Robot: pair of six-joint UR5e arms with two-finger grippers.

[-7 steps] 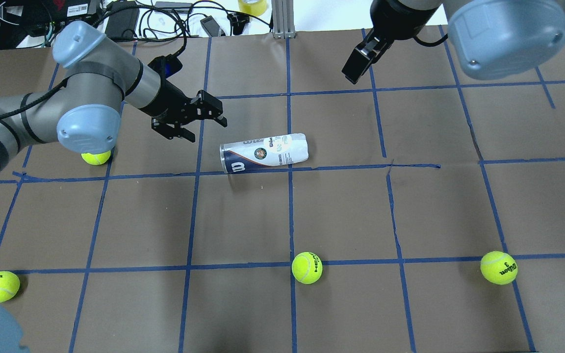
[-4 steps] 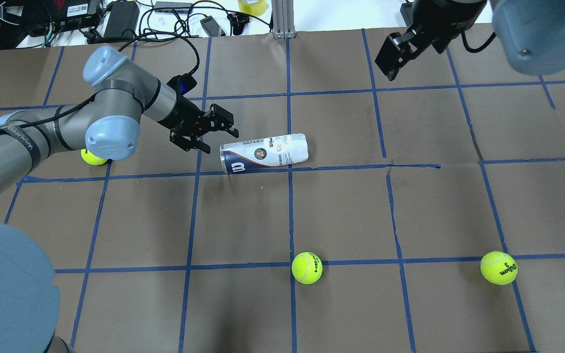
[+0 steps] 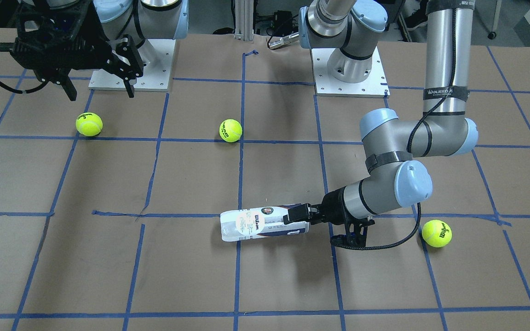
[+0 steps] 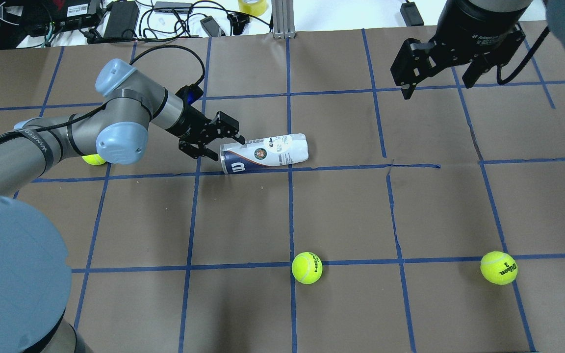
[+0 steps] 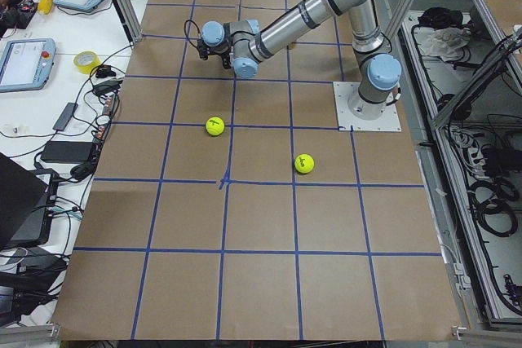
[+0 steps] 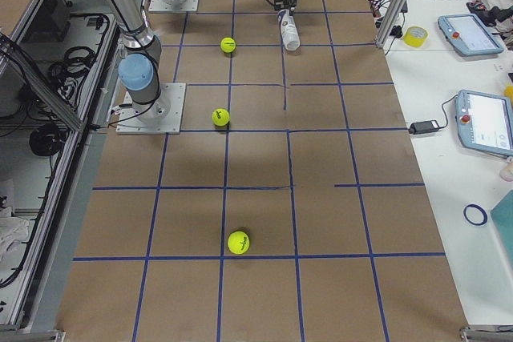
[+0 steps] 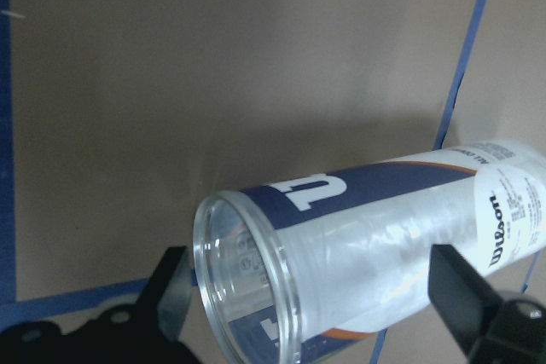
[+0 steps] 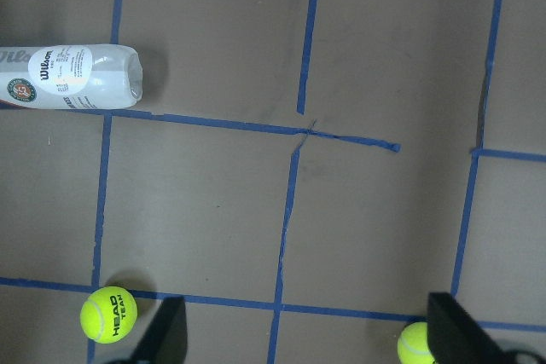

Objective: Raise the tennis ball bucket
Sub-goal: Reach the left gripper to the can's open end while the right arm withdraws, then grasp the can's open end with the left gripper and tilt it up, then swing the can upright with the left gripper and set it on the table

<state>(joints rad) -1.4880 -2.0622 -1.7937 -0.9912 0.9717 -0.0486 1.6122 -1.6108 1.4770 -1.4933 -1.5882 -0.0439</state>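
Brown-papered table (image 4: 341,215), gridded with blue tape. Carries the tennis ball bucket (image 4: 268,152) on its side at far centre, just beside a tape line, open mouth to the left. Carries also yellow-green balls: centre ball (image 4: 307,267) near the middle beside a tape crossing, right ball (image 4: 499,267) at near right, left ball (image 4: 91,159) far left, half hidden.

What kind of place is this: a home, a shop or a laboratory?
Most likely a robotics laboratory. Two robot arms are bolted on white base plates to a table covered with brown paper and a blue tape grid, and control tablets with cables lie on a side bench.
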